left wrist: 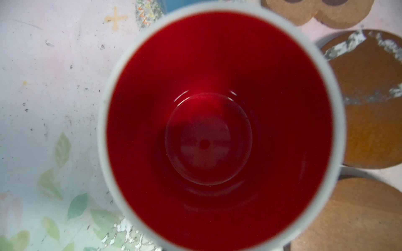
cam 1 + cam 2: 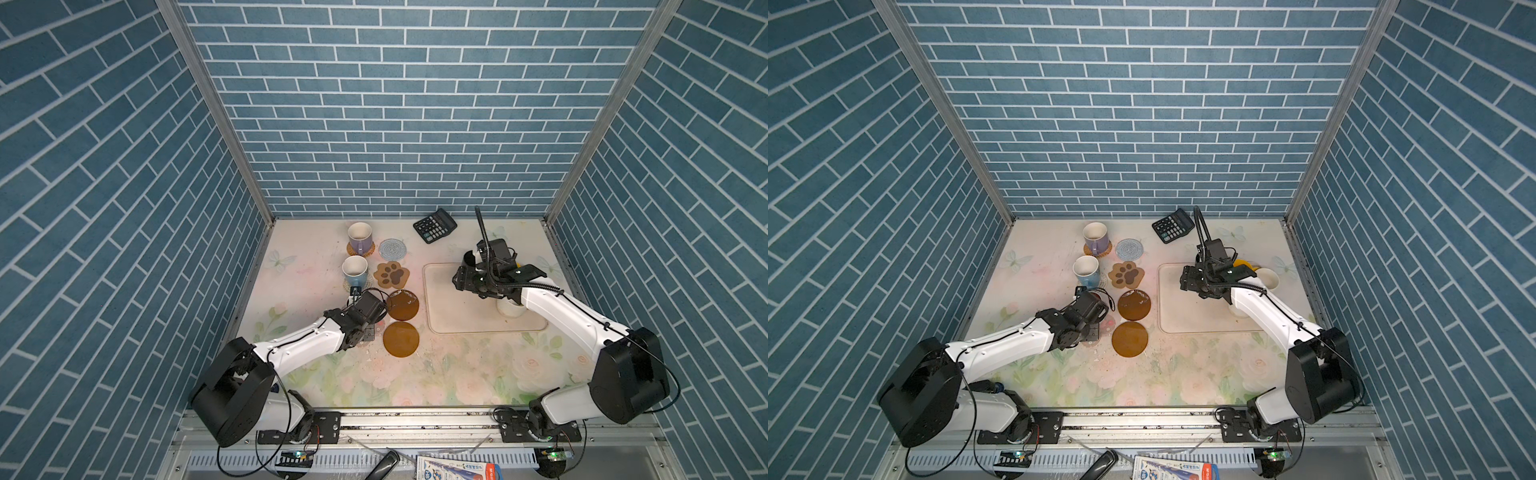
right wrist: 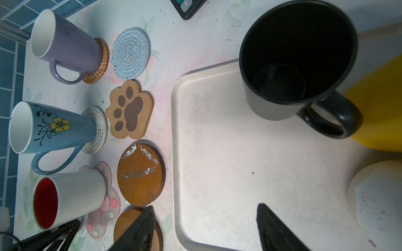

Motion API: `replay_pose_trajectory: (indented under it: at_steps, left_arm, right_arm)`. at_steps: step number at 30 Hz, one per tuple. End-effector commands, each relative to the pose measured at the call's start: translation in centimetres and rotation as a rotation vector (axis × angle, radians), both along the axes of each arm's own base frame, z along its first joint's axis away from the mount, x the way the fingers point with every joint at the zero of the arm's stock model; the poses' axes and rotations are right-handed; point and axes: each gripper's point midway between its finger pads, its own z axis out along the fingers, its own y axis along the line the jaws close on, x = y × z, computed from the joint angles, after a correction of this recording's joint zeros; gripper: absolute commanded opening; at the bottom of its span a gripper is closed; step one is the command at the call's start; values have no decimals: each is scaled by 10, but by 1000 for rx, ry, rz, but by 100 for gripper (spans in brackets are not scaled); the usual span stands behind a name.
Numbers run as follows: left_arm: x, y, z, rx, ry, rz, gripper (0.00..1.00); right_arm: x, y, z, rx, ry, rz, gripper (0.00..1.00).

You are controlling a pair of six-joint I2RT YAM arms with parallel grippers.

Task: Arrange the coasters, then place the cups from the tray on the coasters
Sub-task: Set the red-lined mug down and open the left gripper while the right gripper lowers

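The right gripper (image 3: 205, 207) hung over the tray (image 3: 217, 152), jaws spread, nothing between them. The black mug (image 3: 298, 65) stood upright on the tray, ahead of the fingertips toward the tray's far edge, with its handle turned toward the yellow mug (image 3: 380, 104). The right arm was the nearer one. The left gripper (image 2: 355, 293) was beyond the tray's left edge, above the white mug (image 3: 71, 195) on the flowery coaster (image 3: 108, 202). Its grip state could not be told.

Only "HB", on blue-white packet (image 2: 453, 469) below the rail; remaining print illegible.
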Motion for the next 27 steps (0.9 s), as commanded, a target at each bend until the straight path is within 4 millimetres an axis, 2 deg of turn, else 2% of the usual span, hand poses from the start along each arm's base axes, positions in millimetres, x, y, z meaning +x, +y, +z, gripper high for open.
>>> replay_pose_trajectory:
  at_steps: [1,3,7,9,12,13,14,18,25,27]
  left_arm:
    - [5,4,9,-7,-41,34,49]
    - [-1,10,7,2,-36,39,57]
    - [-4,15,18,-3,-56,47,73]
    - [-6,16,24,-8,-62,47,87]
    - [-10,15,39,-50,-77,42,97]
    - [-12,14,42,-68,-76,34,99]
    - [-9,8,55,-100,-95,30,99]
    - [-8,1,85,-160,-130,3,99]
    - [3,-13,134,-181,-169,-52,99]
    - [8,-18,145,-197,-178,-63,99]
  right_arm:
    - [-2,-3,20,-13,-58,25,74]
    - [-2,-3,24,-38,-66,50,71]
    - [2,-8,28,-129,-58,92,64]
    - [6,-13,29,-186,-50,111,64]
    - [11,-20,26,-265,-31,156,69]
    - [13,-21,25,-287,-27,176,72]
    - [15,-22,24,-306,-33,190,74]
    - [20,-29,22,-370,-56,255,81]
    - [28,-56,8,-385,13,277,81]
    - [30,-58,4,-376,15,285,80]
